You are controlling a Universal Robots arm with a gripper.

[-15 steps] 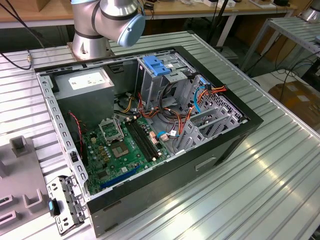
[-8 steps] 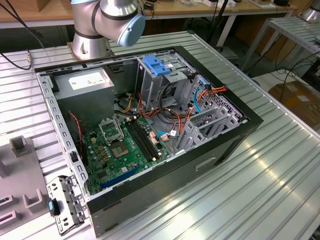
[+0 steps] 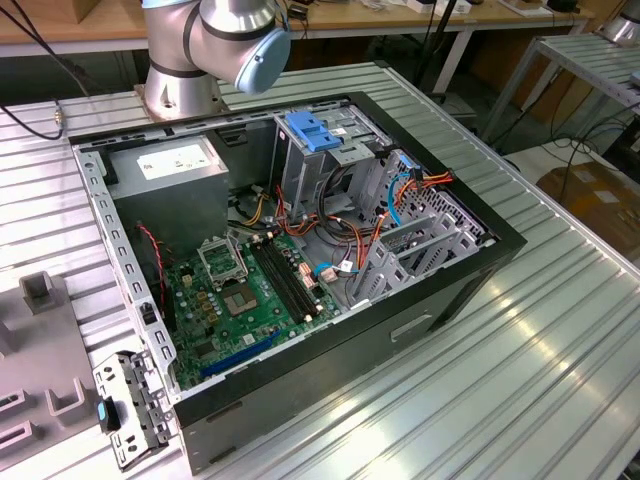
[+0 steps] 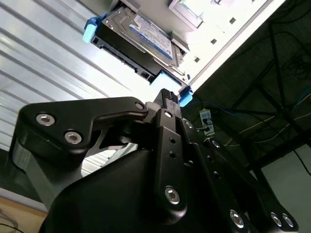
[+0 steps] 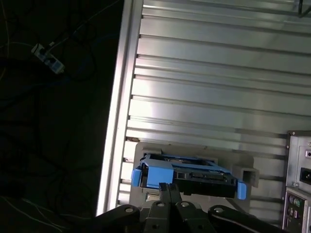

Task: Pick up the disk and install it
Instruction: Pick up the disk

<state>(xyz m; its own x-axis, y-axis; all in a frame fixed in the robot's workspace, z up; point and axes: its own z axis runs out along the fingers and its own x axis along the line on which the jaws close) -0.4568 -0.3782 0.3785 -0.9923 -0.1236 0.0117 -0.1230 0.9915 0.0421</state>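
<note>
The disk [image 5: 199, 175] is found outside the computer case [image 3: 420, 320]. It stands upright in a light grey holder [image 5: 146, 148] on the ribbed metal table [image 5: 218, 73], near the table edge and just beside the rear of the case. Its label side is turned sideways, and blue rails [image 5: 146, 174] are fitted on both long sides.

In the first wrist view the gripper [image 5: 168, 186] is seen directly in front of the disk and very near to it; contact cannot be confirmed. The fingers [image 5: 164, 189] are closed together w/ no gap visible btw. them, and nothing is held.

The short edge w/ the connectors is turned toward the gripper. The long axis is therefore judged to run straight away from the fingertips, approx. along the line of the fingers. The pick-up is judged as not yet done.
</note>
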